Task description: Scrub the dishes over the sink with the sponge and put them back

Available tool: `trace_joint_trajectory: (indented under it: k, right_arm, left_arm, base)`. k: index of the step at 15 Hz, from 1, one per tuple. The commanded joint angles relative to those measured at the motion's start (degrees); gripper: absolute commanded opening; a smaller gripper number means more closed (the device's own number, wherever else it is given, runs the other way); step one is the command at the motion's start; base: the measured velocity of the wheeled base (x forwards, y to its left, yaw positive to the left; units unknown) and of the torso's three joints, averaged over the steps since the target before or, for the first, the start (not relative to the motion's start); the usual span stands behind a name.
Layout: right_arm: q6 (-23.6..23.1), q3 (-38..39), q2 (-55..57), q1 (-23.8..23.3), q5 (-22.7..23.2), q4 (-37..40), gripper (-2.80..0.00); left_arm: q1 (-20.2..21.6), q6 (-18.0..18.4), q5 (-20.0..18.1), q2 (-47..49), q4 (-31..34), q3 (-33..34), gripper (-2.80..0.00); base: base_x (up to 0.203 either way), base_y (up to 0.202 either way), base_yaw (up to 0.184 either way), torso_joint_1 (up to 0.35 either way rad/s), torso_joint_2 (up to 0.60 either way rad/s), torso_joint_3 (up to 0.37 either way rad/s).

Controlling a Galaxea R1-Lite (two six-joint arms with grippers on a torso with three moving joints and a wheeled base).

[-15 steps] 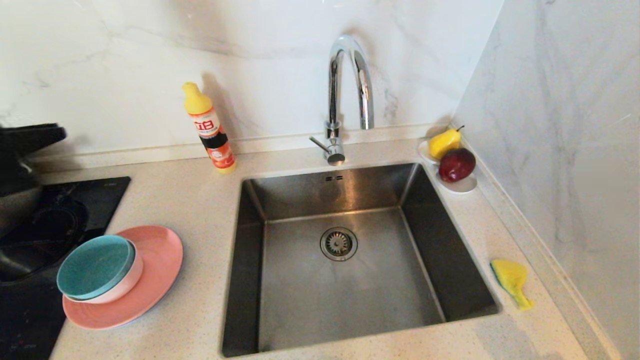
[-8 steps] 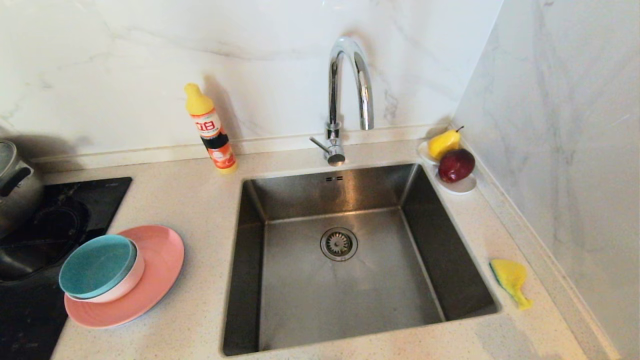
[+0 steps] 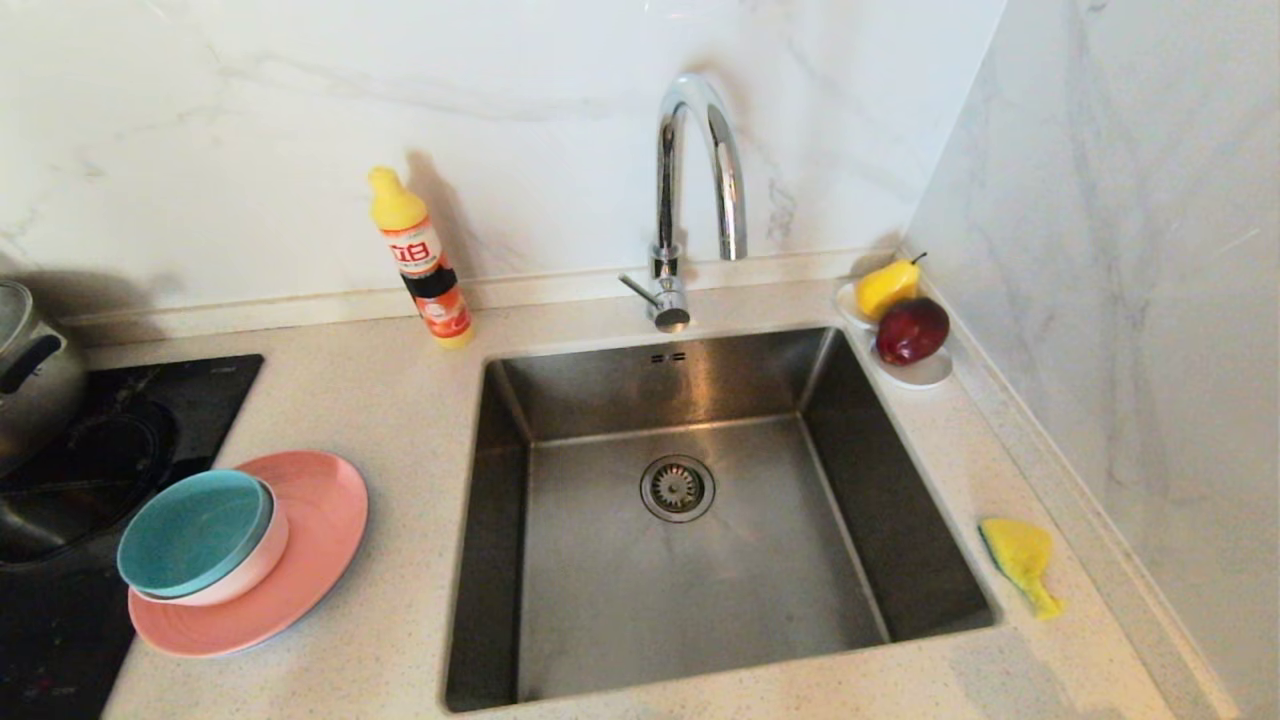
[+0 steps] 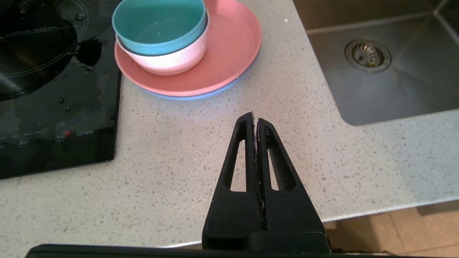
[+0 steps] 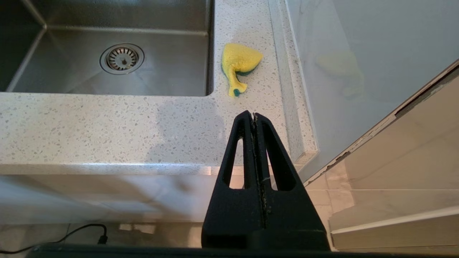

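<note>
I have both arms pulled back at the near edge of the worktop (image 4: pixel 186 150). My left gripper (image 4: pixel 255 120) hangs over bare worktop with its fingers pressed together on nothing, and my right gripper (image 5: pixel 252 118) sits the same way, closed and empty, near the right front corner.

Just past the right gripper the sponge (image 5: pixel 238 66) lies crumpled on the worktop between the sink (image 3: pixel 700 590) and the side wall. Ahead of the left gripper the dishes sit stacked beside the hob (image 4: pixel 53 89): the teal bowl (image 4: pixel 157 25) nested in the pale pink bowl (image 4: pixel 172 59), on the salmon-pink plate (image 4: pixel 222 53), with what looks like the light blue plate (image 4: pixel 200 96) showing only as a thin rim underneath.

Further back stand the tap (image 3: pixel 695 190), a detergent bottle (image 3: pixel 420 260), and a pear (image 3: pixel 885 285) and apple (image 3: pixel 912 330) on a white saucer (image 3: pixel 925 372). A steel pot (image 3: pixel 30 370) sits at far left.
</note>
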Motion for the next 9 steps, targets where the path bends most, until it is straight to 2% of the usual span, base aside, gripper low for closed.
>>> trace_joint_trajectory:
  k: [1, 7, 9]
  right_arm:
    - [0.1, 0.0, 0.0, 0.0, 0.0, 0.0, -2.8]
    - [-0.6, 0.0, 0.0, 0.0, -0.2, 0.0, -2.8]
    - [0.7, 0.0, 0.1, 0.1, -0.2, 0.0, -2.8]
  left_arm:
    - [0.0, -0.3, 0.1, -0.2, -0.1, 0.6, -2.8]
    - [0.0, -0.3, 0.1, -0.2, -0.1, 0.6, -2.8]
    - [0.0, -0.3, 0.1, -0.2, -0.1, 0.6, -2.8]
  base:
    - [0.0, 0.0, 0.0, 0.0, 0.0, 0.0]
    - [0.0, 0.0, 0.0, 0.0, 0.0, 0.0]
    - [0.0, 0.0, 0.0, 0.0, 0.0, 0.0]
